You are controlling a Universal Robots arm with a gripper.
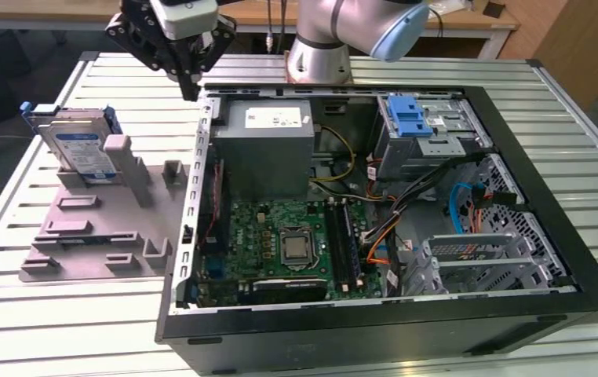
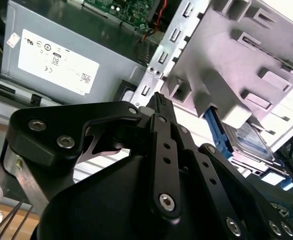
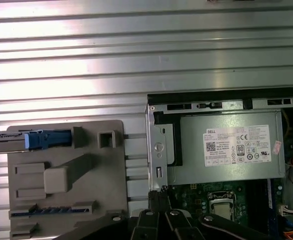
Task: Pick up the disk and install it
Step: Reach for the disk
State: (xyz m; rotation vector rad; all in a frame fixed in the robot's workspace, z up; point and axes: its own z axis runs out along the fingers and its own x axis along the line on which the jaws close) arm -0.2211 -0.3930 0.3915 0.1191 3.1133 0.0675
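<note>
Fingers: your fingers (image 2: pixel 161 125) are pressed together on nothing and hang over the wall of the computer case (image 1: pixel 207 141) that faces the disk.
Disk: the disk (image 1: pixel 77 149) stands on edge in the grey holder (image 1: pixel 100 228), on the exterior view's left of the case and well apart from the fingers.
Handling: expect it to be stiff, dense for its size, smooth-faced and sensitive to knocks.
Hold: its upper part rises free of the holder, so you could clamp across the flat faces, near the blue rails (image 3: pixel 46 139).
In the way: a holder post (image 1: pixel 119 157) stands beside the disk, on the exterior view's right of it.
Around: the power-supply box (image 1: pixel 268 149) is inside the case, and loose cables (image 1: pixel 456 196) lie by the drive cage (image 1: pixel 424 126).
Surface: the surface (image 1: pixel 27 314) is slatted metal.
</note>
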